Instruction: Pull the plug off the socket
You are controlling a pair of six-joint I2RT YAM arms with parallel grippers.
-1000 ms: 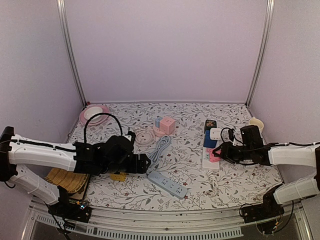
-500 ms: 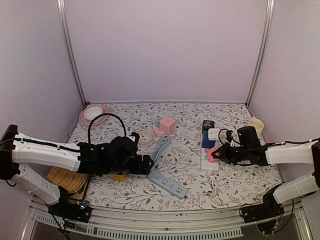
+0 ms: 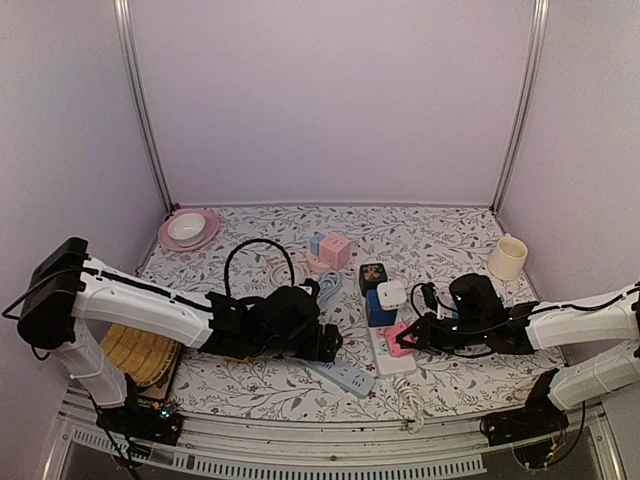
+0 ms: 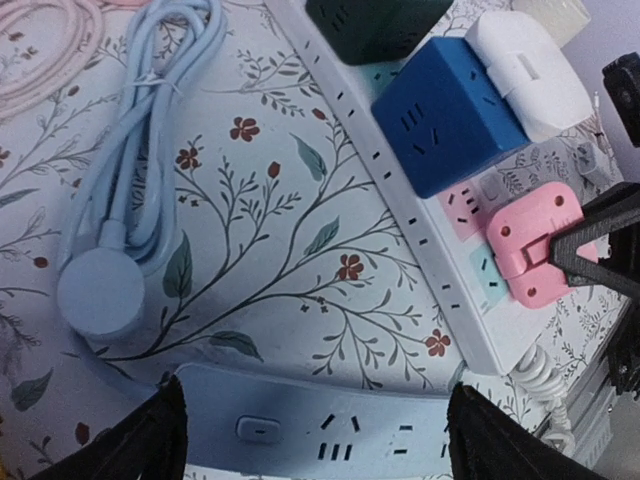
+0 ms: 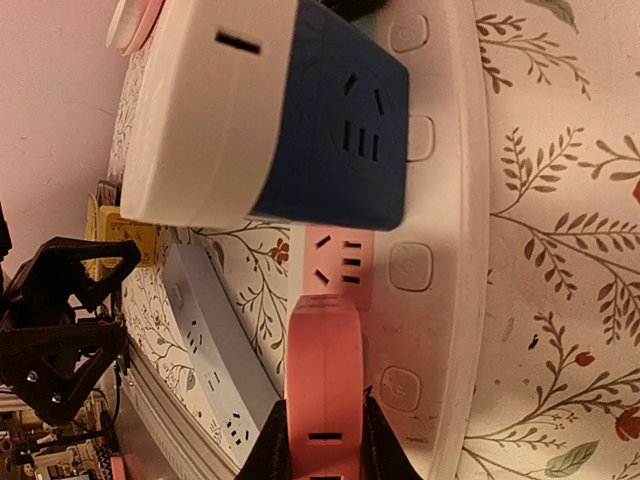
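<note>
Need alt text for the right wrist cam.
The right gripper pinches a pink plug seated in a white power strip on a floral tablecloth. Beyond it, a blue cube adapter carrying a white charger sits in the same strip.

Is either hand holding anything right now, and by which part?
The right hand pinches the pink plug by its two opposite sides. The left hand is open and holds nothing.

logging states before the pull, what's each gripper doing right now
left gripper: open, empty
right gripper: closed on pink plug
</note>
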